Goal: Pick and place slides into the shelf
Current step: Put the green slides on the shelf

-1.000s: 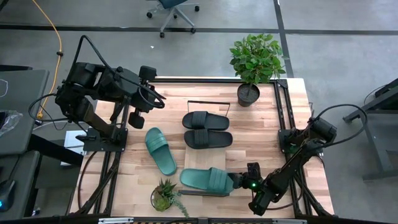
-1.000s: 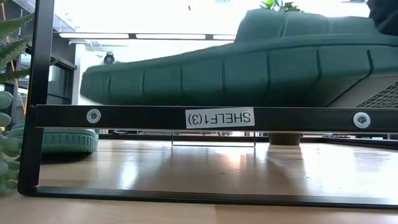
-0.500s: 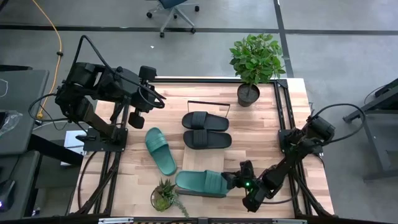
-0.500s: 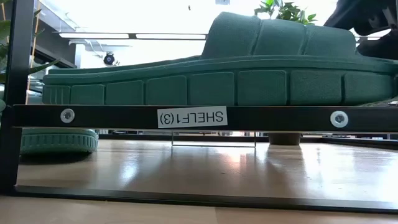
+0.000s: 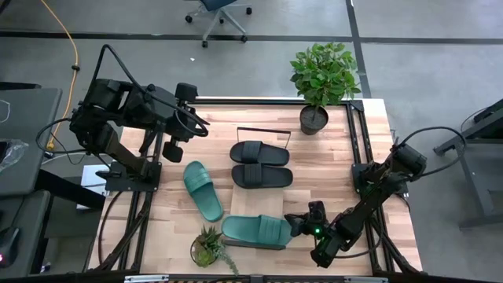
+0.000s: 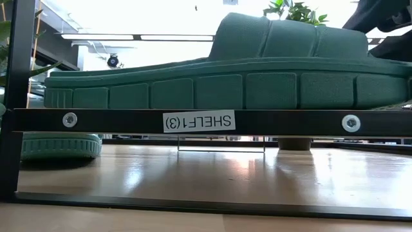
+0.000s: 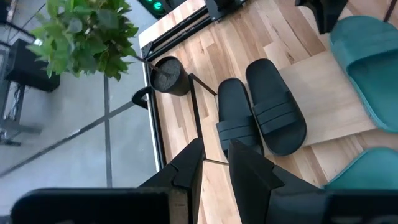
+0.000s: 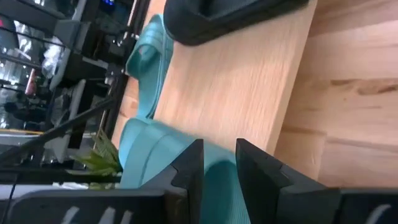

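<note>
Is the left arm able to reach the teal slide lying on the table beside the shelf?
Probably yes. The left gripper hangs above the table, close to that teal slide, and nothing lies between them. The right gripper is busy at the other teal slide.

Even, bright overhead light was seen in the high view; only soft, short shadows were cast on the bench (image 5: 346, 169). In the low view the bkgd was blown out white by ceiling strips and windows, w/ glare streaked across the bench top. The teal slide (image 6: 225, 74) was rendered close and slightly soft. Wrist-view fingers (image 7: 186, 171) were sharp.
</note>
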